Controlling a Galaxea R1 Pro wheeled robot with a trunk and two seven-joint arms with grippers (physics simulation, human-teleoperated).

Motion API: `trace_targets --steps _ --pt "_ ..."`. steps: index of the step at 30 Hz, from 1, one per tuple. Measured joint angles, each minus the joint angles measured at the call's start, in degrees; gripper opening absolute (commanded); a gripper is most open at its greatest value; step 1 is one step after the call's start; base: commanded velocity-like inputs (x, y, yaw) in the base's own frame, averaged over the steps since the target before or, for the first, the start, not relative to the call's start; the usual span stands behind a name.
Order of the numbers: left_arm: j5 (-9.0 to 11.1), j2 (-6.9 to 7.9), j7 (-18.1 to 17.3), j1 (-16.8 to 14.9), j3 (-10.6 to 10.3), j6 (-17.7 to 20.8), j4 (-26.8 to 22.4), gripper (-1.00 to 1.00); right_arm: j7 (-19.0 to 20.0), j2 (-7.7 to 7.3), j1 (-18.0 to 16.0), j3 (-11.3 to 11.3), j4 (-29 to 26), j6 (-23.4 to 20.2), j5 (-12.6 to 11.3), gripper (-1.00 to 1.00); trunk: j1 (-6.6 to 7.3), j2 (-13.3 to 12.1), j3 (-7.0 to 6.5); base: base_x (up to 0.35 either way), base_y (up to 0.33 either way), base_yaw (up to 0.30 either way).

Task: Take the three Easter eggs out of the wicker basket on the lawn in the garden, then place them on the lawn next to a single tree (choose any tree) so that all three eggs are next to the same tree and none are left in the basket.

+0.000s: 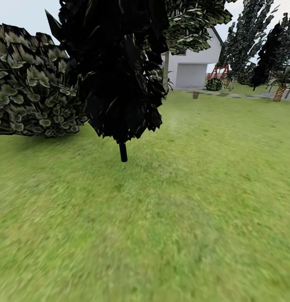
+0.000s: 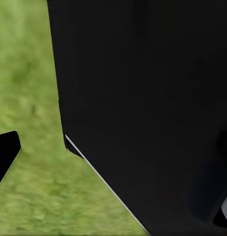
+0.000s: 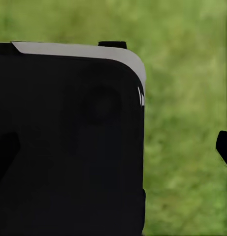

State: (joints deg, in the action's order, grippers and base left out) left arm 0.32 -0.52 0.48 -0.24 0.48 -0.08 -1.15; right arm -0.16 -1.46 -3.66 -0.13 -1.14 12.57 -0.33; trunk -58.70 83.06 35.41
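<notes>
The lawn spreads out ahead as short, mottled green grass. The Easter eggs, the wicker basket and the thick pale-trunked tree are out of view. In the left wrist view my left gripper hangs over grass in front of a black part of my own body, one fingertip at the frame's edge. My right gripper is likewise held against my dark body, its fingertips far apart. Both are open and hold nothing.
A thin-stemmed black-leaved tree stands close ahead at left of centre, with a round leafy bush beside it. Far back are a white house, tall dark trees, a small palm, stepping stones and a tiny brown object.
</notes>
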Motion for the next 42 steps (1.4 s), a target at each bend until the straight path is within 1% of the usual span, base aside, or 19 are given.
trace_targets --steps 4,7,42 --pt "0.00 0.00 0.00 0.00 -0.01 -0.02 -0.03 1.00 0.06 0.29 0.00 -0.02 0.44 -0.19 -0.16 1.00 0.00 0.00 0.03 0.330 0.000 -0.043" --pt "0.00 0.00 0.00 -0.01 0.00 0.00 -0.03 1.00 0.17 0.32 0.01 -0.03 0.52 -0.08 -0.22 1.00 0.00 0.00 0.08 0.327 0.000 -0.231" --pt "0.02 0.00 0.07 -0.02 0.00 0.00 -0.02 1.00 0.24 0.32 0.02 -0.08 0.54 -0.10 -0.23 1.00 0.00 0.00 0.09 0.326 0.000 -0.294"
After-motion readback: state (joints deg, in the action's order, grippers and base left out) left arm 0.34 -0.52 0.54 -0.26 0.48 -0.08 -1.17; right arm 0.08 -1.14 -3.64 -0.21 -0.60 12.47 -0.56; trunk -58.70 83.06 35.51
